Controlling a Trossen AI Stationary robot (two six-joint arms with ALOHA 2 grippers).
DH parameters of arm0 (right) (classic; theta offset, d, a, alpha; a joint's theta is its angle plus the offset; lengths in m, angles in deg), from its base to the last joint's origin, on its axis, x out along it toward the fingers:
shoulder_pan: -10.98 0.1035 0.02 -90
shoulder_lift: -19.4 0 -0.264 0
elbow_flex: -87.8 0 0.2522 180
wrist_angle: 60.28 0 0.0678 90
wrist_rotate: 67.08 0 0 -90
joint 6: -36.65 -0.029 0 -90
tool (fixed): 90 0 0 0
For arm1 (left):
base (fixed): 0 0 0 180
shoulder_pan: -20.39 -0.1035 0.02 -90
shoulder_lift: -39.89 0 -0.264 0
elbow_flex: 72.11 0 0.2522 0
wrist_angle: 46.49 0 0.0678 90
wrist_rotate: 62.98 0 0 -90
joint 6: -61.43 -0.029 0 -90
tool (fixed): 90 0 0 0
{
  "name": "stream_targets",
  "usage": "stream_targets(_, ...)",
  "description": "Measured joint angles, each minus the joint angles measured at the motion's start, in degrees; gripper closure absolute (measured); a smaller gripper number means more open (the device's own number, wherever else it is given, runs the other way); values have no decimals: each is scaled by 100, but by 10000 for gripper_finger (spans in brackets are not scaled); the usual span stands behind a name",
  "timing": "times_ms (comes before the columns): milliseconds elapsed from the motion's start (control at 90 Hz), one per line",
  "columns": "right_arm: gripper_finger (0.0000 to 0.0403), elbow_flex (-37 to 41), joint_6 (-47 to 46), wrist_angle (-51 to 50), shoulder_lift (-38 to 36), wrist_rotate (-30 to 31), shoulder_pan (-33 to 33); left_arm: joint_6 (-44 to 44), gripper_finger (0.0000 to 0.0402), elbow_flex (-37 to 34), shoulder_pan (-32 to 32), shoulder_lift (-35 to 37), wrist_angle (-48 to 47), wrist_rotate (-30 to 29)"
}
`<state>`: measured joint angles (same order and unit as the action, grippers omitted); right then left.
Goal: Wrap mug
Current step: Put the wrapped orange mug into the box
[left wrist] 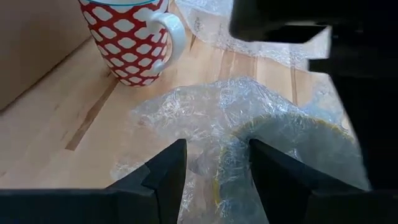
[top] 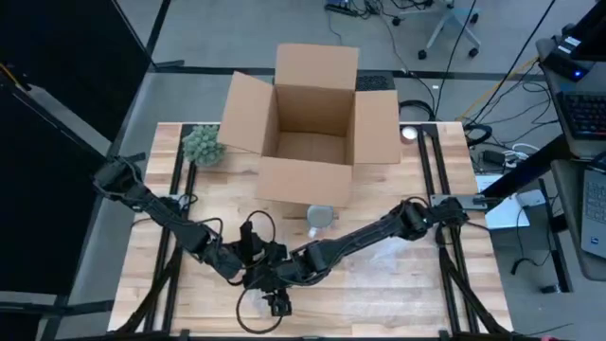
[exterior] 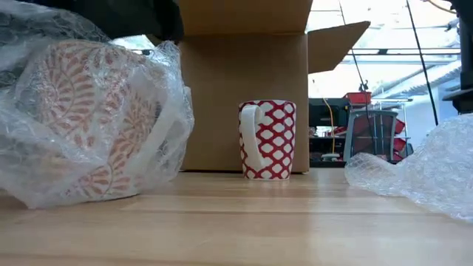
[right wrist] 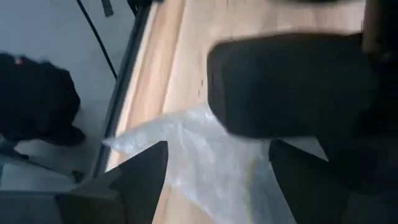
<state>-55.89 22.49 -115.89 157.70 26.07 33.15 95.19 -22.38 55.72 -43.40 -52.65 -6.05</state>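
Note:
A patterned mug wrapped in bubble wrap [exterior: 89, 118] stands tilted near the table's front edge, and the bottom of its wrap lies on the wood. My left gripper [left wrist: 214, 180] is shut on it, under both arms in the high view [top: 260, 268]. My right gripper [right wrist: 217, 180] hovers open over the same wrap [right wrist: 205, 155], close beside the left gripper [right wrist: 286, 81]. A red-and-white mug [exterior: 267, 140] stands upright and bare in front of the cardboard box [top: 312, 123]. My left gripper holds the wrapped mug at its rim [left wrist: 219, 177], through the bubble wrap. One finger [left wrist: 286, 180] sits over the mug's grey inside and the other [left wrist: 161, 180] outside the wall. The fingers come from above. The mug sits tilted, with its wrap touching the table.
A loose heap of bubble wrap [exterior: 421, 170] lies to the right on the table. The open cardboard box stands at the far middle, with a small green plant [top: 203, 145] to its left. The red-and-white mug [top: 320, 217] stands just in front of the box's near wall.

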Motion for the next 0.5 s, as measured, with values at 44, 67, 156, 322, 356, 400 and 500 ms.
stream_targets(44,135,0,89,-92,33,82,8,0,240,2,0,0,15,1)
stream_targets(67,135,0,117,-103,45,124,13,-2,240,2,0,0,24,0)
stream_targets(156,136,6,270,-189,142,235,41,-38,240,2,4,0,30,2)
stream_targets(322,155,11,434,-340,248,456,42,19,240,43,4,151,-159,183)
stream_targets(356,162,9,444,-395,275,465,36,7,240,112,5,212,-280,260)
stream_targets(400,173,7,464,-443,293,489,33,-26,240,209,16,319,-577,343)
stream_targets(500,204,7,576,-564,295,490,35,2,240,384,108,599,-1149,420)
